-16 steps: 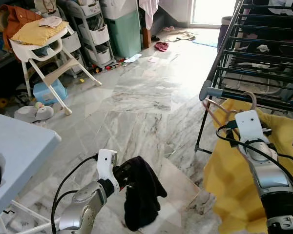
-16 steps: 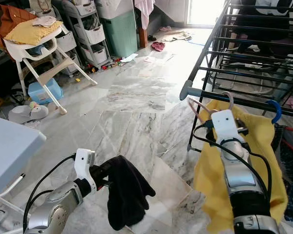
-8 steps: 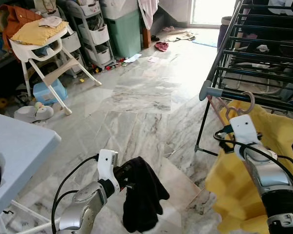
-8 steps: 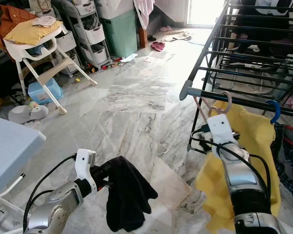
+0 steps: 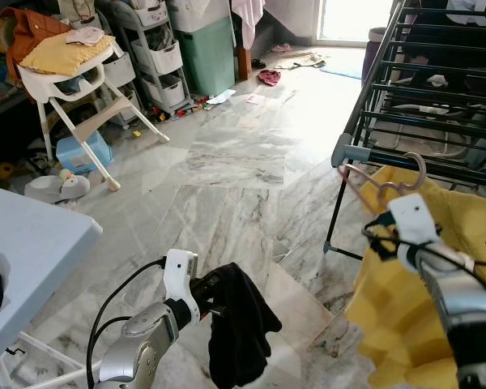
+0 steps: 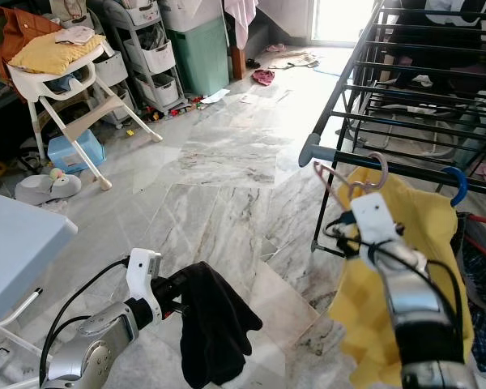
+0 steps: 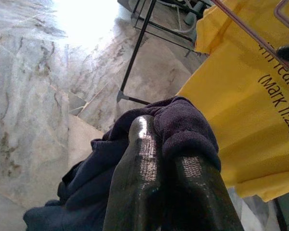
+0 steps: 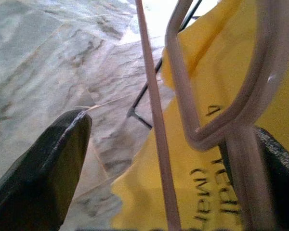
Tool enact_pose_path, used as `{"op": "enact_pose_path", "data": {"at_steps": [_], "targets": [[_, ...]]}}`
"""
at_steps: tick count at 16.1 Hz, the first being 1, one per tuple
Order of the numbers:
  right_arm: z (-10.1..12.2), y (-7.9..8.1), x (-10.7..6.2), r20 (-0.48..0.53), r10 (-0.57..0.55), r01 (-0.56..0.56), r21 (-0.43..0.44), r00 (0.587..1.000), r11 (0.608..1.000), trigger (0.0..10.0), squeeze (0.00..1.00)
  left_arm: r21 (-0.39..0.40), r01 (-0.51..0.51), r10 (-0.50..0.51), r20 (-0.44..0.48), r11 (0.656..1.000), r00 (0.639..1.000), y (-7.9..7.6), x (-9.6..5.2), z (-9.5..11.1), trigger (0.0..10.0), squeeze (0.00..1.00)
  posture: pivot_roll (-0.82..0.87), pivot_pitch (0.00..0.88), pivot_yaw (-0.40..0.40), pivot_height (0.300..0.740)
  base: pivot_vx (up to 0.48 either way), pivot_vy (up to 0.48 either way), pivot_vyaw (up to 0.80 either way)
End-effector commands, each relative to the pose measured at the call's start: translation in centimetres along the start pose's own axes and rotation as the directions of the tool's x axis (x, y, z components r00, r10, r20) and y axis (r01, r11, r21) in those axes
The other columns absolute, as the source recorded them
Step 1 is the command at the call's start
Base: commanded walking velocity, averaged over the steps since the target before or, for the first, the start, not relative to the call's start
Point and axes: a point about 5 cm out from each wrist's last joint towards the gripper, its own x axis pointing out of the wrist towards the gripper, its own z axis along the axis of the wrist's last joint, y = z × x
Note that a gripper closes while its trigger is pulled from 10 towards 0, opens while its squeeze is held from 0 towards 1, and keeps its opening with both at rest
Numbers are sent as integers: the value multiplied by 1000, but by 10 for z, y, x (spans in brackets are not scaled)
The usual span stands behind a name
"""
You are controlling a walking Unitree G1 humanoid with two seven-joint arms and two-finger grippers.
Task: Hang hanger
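Now we have the hanger (image 5: 381, 188) at the right of the head views, just below the near end of the drying rack (image 5: 352, 152); its hook (image 5: 414, 168) curls up toward the front rail without yet resting on it, as far as we can tell. A yellow shirt (image 5: 405, 300) drapes from it and falls toward the lower right corner. Our right pincer (image 8: 159, 159) sits at the neck of the hanger: in the right wrist view its two black fingers (image 8: 43, 168) stand well apart with the pink wire running between them, so we cannot tell how firmly it grips. Our left pincer (image 7: 168, 187), low in the middle of the frame, is closed tight on a dark cloth (image 5: 239, 328) that hangs limp over the marble floor (image 5: 227, 162).

We judge the hanger to be light, thin, stiff wire, a little slippery, while the shirt is soft and will sway and drag. The neck just under the hook looks the best hold. Its long axis runs along the shoulders, slanting from upper left down to the right, hook pointing up
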Motion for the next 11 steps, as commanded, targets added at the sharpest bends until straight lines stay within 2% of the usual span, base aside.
{"op": "enact_pose_path", "data": {"at_steps": [1,2,3,4,5,6,9,10,11], "targets": [[3,5,-3,4,48,-48,1,999,999,8118,0,26,4,-4,1,1000,1000,2,-1,5,10000,0,-163,7,122,740,0,0,0],[2,4,-5,2,57,-57,5,998,998,4039,0,27,5,-5,-1,1000,1000,2,-1,5,10000,0,-163,7,122,740,0,0,0],[1,1,-7,1,57,-57,6,998,998,1961,0,28,5,-5,-2,1000,1000,3,-1,5,10000,0,-165,7,126,740,0,0,0],[0,-2,-9,-1,47,-47,15,999,999,3725,0,31,5,-5,-4,1000,1000,3,0,5,10000,0,-168,8,128,740,0,0,0],[1,-3,-11,4,40,-40,16,999,999,6039,0,34,5,-5,-7,999,1000,3,0,5,10000,0,-169,5,130,740,0,0,0],[6,-5,-12,20,9,-10,33,1000,999,10000,0,36,6,-5,-9,999,1000,4,0,5,10000,0,-169,7,131,740,0,0,0],[20,1,-19,102,35,-41,57,994,998,10000,0,43,1,-1,-12,999,1000,4,0,5,10000,0,-170,7,130,740,0,0,0],[20,3,-20,106,50,-55,43,993,998,10000,471,44,1,0,-14,999,1000,4,0,5,10000,0,-170,7,130,740,0,0,0],[19,6,-22,114,59,-62,23,992,998,10000,1000,45,1,-1,-15,999,1000,4,0,4,10000,0,-171,6,129,740,0,0,0]]}}
